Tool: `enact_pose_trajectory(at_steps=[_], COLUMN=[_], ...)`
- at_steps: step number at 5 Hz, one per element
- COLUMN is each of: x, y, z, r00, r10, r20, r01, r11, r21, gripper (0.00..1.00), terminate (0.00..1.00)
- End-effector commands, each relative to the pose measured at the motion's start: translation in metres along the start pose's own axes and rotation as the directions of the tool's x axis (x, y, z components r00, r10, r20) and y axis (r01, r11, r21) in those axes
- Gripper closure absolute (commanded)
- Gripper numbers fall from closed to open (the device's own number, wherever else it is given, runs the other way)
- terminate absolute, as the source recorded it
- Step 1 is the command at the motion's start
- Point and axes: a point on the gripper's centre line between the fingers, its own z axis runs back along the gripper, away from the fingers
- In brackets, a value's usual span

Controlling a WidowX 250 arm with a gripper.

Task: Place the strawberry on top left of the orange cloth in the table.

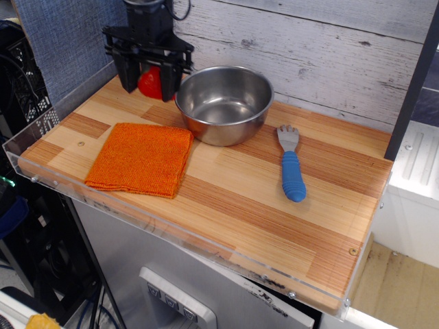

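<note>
My black gripper [149,83] hangs over the back left of the table [233,199], left of the bowl, and is shut on the red strawberry [150,82], which shows between its two fingers. The strawberry is held above the wood, beyond the far edge of the orange cloth [142,158]. The cloth lies flat at the front left of the table, with nothing on it.
A steel bowl [225,104] stands right of the gripper, next to the cloth's far right corner. A fork with a blue handle [291,166] lies right of the bowl. A dark post [149,41] stands at the back left, and a clear acrylic rim [41,127] runs along the left and front edges.
</note>
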Motion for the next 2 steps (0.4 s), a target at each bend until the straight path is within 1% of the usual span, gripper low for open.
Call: enact_pose_trajectory(at_steps=[1, 2], x=[0.0043, 0.0039], y=[0.0448, 0.0537], z=[0.0098, 0.0027], r00=[0.998, 0.997], r10=[0.069, 0.069], r20=[0.015, -0.017], r01=[-0.07, -0.067], r11=[0.997, 0.994], r21=[0.046, 0.081], gripper=[1.0, 1.0], terminate=[0.0, 0.0])
